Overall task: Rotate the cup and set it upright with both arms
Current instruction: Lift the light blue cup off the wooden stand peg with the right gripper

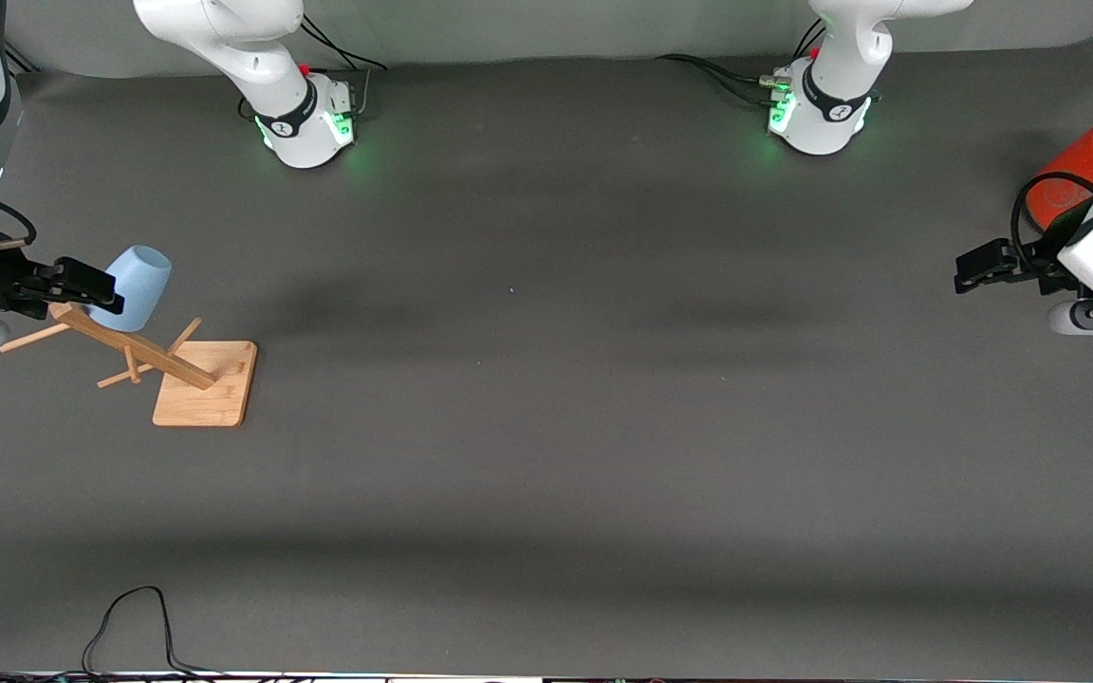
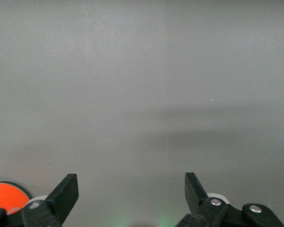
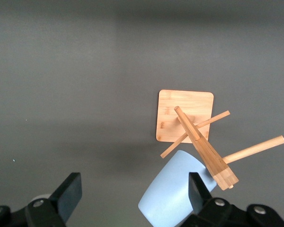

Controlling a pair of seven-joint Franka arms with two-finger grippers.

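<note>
A: Dark grey matte table (image 1: pixel 546 455), widest item. Two white jointed arms based along its edge farthest from the front camera. Large orange cylinder with grey lid (image 1: pixel 1078 175) at the left arm's end.

B: Bamboo mug tree, square base and slanted pegs (image 1: pixel 205 382), near the right arm's end of the table. Small pale-blue plastic tumbler (image 1: pixel 136 286) hung mouth-down on a peg, tilted, clear of the table.

A: Right gripper (image 1: pixel 82 285) above the tumbler, fingers spread, nothing held; contact with the wall not discernible. Left gripper (image 1: pixel 983 268) waiting near the orange cylinder, fingers spread, empty.

B: Handling estimate: light, stiff, smooth and likely slippery; tapered wall could slide out of a loose pinch. Best hold judged across the mid wall, square to the axis, lifting along the peg.
</note>
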